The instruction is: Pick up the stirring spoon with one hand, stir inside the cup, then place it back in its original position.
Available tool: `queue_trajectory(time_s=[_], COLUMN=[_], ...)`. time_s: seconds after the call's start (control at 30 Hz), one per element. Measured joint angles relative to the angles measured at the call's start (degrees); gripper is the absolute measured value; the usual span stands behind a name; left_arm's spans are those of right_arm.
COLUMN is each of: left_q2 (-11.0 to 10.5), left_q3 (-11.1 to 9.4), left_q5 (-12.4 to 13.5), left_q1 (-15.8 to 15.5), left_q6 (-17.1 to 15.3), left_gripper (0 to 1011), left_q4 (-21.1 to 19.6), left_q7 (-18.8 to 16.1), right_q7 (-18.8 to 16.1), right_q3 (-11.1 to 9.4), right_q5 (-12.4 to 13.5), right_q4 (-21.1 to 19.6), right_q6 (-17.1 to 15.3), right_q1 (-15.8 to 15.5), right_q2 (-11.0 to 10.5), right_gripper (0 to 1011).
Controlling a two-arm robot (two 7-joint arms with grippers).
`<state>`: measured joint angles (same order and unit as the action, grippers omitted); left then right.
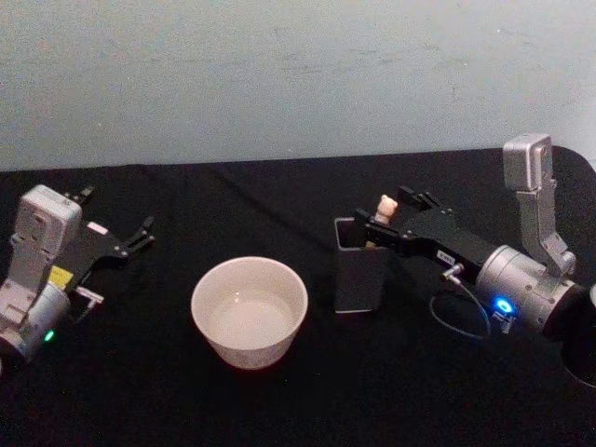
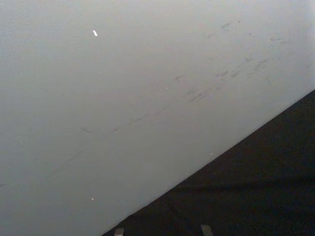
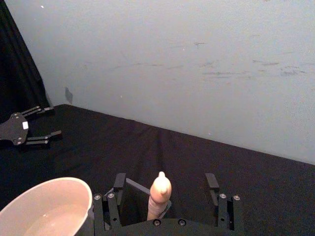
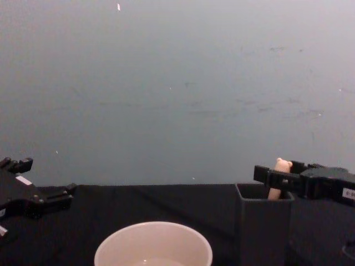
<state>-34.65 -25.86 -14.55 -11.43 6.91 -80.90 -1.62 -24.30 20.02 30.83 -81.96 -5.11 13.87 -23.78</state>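
Dim, even light; soft shadows (black cloth swallows detail).

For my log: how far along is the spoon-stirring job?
Nothing looks done: the stirring spoon stands in the holder. In hand: the right gripper, open, straddles its handle without gripping. Remaining, it seems: lift, stir in the cup, return. The left gripper rests idle, far left.

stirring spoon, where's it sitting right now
In the head view the stirring spoon stands in the dark grey holder, right of the cup, its bear-head top between the fingers of the open right tool.
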Motion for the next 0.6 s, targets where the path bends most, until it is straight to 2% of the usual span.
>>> queue_trajectory(time_s=[0.6], left_q2=[0.0], left_q3=[0.0], left_q5=[0.0], left_q1=[0.0], left_q6=[0.0], left_gripper=[1001], left_q4=[0.0], left_q7=[0.0], right_q7=[0.0], right_q3=[0.0], right_q5=[0.0], right_q4=[0.0], right_q6=[0.1], right_q1=[0.0], right_q2=[0.0], right_gripper=[1000])
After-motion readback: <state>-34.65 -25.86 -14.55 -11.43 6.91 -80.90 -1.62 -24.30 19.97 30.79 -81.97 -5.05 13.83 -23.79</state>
